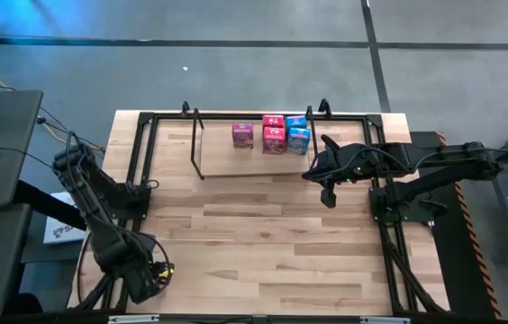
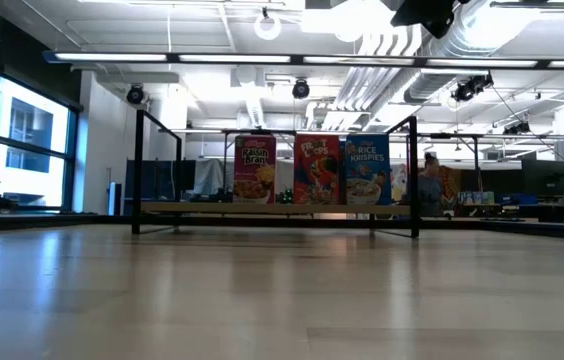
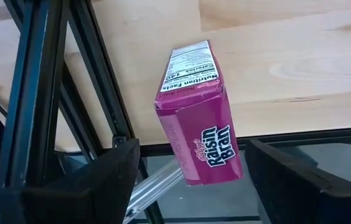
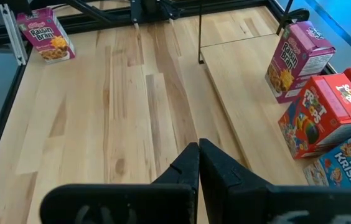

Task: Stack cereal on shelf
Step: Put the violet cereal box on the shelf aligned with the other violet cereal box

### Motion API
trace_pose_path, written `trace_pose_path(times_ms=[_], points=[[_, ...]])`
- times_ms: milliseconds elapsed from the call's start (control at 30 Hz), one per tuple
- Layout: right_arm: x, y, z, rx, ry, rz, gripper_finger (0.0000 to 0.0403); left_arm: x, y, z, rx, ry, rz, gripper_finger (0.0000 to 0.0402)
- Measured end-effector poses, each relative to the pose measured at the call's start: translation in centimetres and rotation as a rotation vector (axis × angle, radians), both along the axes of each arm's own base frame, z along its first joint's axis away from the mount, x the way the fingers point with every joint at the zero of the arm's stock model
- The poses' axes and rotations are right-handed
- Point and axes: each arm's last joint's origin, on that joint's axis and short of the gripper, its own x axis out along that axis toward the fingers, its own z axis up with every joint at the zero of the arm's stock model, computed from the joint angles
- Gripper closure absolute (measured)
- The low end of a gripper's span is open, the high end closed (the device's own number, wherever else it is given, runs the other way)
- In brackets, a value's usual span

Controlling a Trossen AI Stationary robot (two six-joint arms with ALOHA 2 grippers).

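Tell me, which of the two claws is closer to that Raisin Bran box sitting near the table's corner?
The left. The left gripper is open, its fingers on either side of the Raisin Bran box at the table's near-left corner. The right gripper is shut, far across the table beside the shelf.

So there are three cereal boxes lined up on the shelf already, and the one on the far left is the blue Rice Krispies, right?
Not quite. Three boxes do stand in a row on the shelf, but in the low view the leftmost is the purple Raisin Bran box. The blue Rice Krispies box stands at the right end, with the red box between them.
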Motion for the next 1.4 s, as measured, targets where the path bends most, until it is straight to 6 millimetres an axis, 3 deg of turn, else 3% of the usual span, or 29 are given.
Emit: trace_pose_path(times_ms=[1033, 1400], points=[[0.0, 0.0, 0.0, 0.000, 0.000, 0.000, 0.0403, 2.2, -2.7, -5.1, 0.083, 0.095, 0.020, 0.0119], [0.0, 0.0, 0.0, -0.001, 0.001, -0.001, 0.0403, 2.4, -2.9, -5.4, 0.079, 0.093, 0.029, 0.0127]])
